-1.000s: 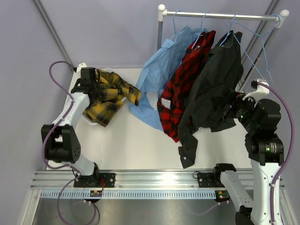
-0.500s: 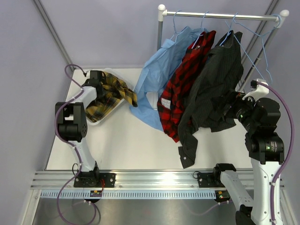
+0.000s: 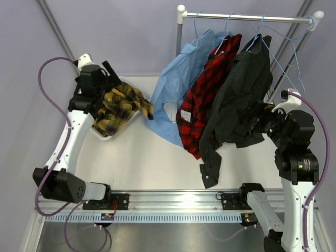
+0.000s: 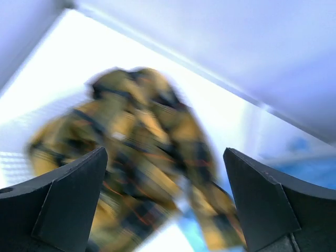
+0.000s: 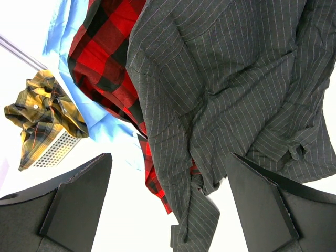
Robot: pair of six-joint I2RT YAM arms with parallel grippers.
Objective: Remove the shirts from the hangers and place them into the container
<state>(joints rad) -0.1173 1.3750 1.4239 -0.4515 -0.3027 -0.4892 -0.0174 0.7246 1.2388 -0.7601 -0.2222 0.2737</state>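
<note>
The yellow-and-black plaid shirt (image 3: 119,106) lies crumpled in the white container (image 3: 103,135) at the back left, one sleeve hanging over its right rim. My left gripper (image 3: 112,72) hovers above its far edge, open and empty; in the left wrist view the shirt (image 4: 147,157) is blurred below the spread fingers (image 4: 68,205). The light blue shirt (image 3: 177,86), red plaid shirt (image 3: 203,97) and dark pinstriped shirt (image 3: 237,102) hang on pale-blue hangers (image 3: 198,27). My right gripper (image 5: 168,210) is open beside the dark shirt (image 5: 226,94).
A metal rail (image 3: 247,17) with white caps carries the hangers, with empty hangers (image 3: 291,50) at its right end. The hanging shirts reach down to the white table (image 3: 147,163). Grey walls stand behind and to the left.
My left gripper opened and let go of the yellow plaid shirt, then rose and swung back left. The shirt now rests in the container. The right arm stayed still.
</note>
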